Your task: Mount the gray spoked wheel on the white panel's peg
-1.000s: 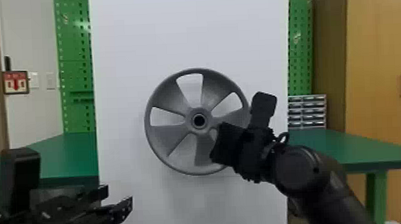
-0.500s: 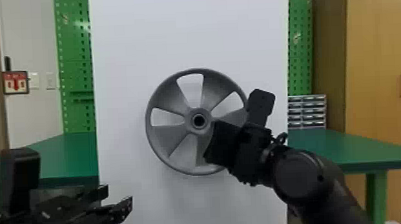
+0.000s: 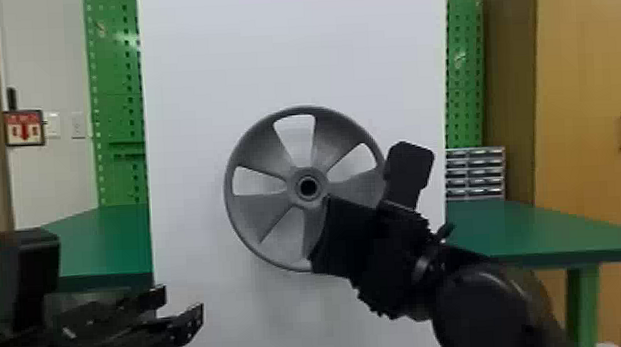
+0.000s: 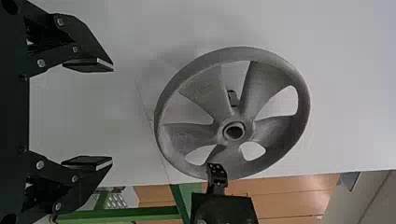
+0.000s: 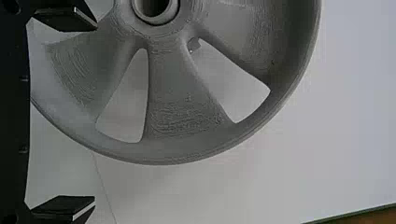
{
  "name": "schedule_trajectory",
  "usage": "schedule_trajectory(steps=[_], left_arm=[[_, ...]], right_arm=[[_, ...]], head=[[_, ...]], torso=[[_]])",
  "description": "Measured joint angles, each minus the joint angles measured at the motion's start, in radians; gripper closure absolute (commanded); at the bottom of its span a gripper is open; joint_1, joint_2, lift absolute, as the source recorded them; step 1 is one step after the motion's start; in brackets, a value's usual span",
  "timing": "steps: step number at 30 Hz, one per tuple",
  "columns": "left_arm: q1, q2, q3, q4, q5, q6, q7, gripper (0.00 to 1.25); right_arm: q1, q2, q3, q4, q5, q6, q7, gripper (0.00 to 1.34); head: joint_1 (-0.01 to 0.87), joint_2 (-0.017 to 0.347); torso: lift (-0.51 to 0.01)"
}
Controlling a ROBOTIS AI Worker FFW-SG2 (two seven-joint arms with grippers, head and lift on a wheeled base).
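The gray spoked wheel (image 3: 261,212) stands upright at the white panel (image 3: 194,65), its open hub facing me; whether a peg is inside cannot be told. My left gripper (image 3: 180,309) is low on the left, apart from the wheel. My right gripper (image 3: 347,234) covers the wheel's lower right part. In the left wrist view, my left gripper (image 4: 111,114) is open and empty, with the wheel (image 4: 196,135) beyond. In the right wrist view, my right gripper (image 5: 95,113) is open: one finger overlaps the wheel (image 5: 173,102) near the hub, the other is outside the rim.
Green tables (image 3: 517,226) flank the panel on both sides. Behind are green pegboards (image 3: 115,84), a small drawer unit (image 3: 474,173) and a wooden cabinet (image 3: 581,98). In the left wrist view, a small dark piece (image 4: 232,98) shows through a wheel opening.
My right gripper has shifted left and a little down across the wheel, closer to its hub. The wheel and my left arm have stayed about where they were.
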Motion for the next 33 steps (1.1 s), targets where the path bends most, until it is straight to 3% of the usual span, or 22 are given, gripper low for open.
schedule_trajectory(steps=[11,25,33], left_arm=[[0.003,-0.001,0.004,0.000,0.008,-0.008,0.011,0.53],[0.006,-0.002,0.005,0.000,0.016,-0.016,0.020,0.53],[0.012,-0.002,0.008,0.000,0.025,-0.028,0.034,0.53]], right_arm=[[0.142,0.000,0.049,-0.162,0.108,-0.062,-0.005,0.00],[0.235,0.000,0.108,-0.257,0.153,-0.068,-0.003,0.00],[0.313,-0.024,0.119,-0.324,0.233,-0.069,0.009,0.00]], head=[[0.084,-0.008],[0.084,-0.008],[0.084,-0.008]], torso=[[-0.487],[-0.487],[-0.487]])
